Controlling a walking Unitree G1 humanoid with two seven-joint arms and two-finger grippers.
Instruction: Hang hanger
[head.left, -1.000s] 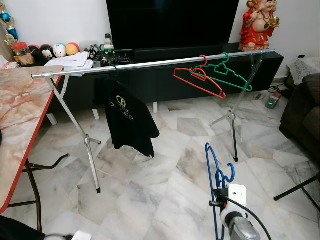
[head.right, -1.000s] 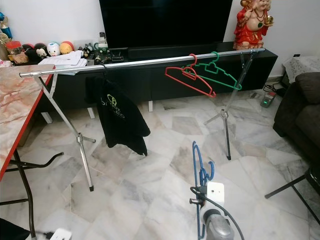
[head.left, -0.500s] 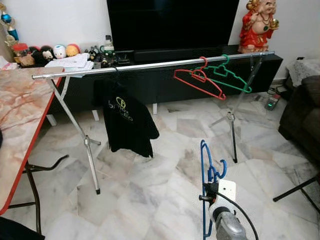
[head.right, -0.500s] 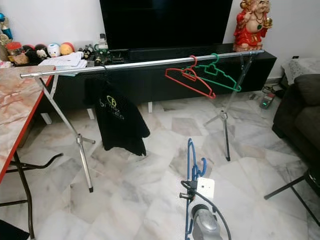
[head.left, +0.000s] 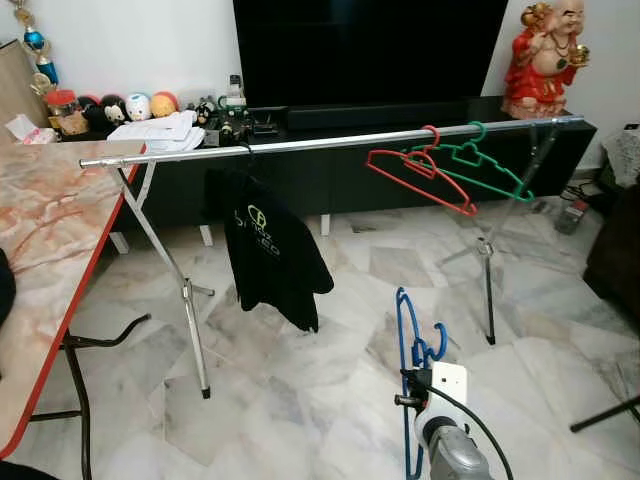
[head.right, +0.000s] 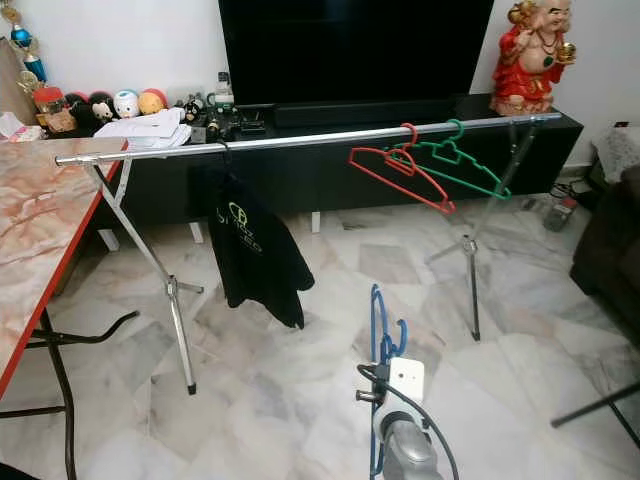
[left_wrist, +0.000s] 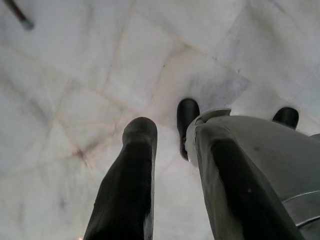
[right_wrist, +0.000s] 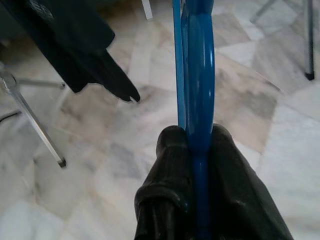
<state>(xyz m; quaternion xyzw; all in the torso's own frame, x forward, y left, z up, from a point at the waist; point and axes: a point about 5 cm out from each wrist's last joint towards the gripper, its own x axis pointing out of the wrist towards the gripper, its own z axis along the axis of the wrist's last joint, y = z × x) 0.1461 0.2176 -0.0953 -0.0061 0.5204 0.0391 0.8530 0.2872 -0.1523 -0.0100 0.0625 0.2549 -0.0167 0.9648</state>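
A blue hanger (head.left: 409, 335) stands upright in front of me, hook end up, with my right gripper (head.left: 413, 380) shut on its lower part; the right wrist view has the black fingers (right_wrist: 172, 170) pressed on the blue bar (right_wrist: 199, 100). Ahead is a silver clothes rail (head.left: 320, 141) on crossed legs. On it hang a black T-shirt (head.left: 270, 250) left of middle, and a red hanger (head.left: 420, 170) and a green hanger (head.left: 490, 165) towards the right end. The left gripper (left_wrist: 162, 125) hangs idle over the marble floor.
A marble-topped table with a red edge (head.left: 45, 250) stands at my left. Behind the rail are a black TV cabinet (head.left: 330, 170), a red statue (head.left: 550, 60) and small toys (head.left: 120, 105). A dark sofa edge (head.right: 615, 240) and a black stand leg (head.left: 605, 410) are at right.
The whole picture has shifted to the right, so the camera has moved. The right gripper still holds the blue hanger at about the same height.
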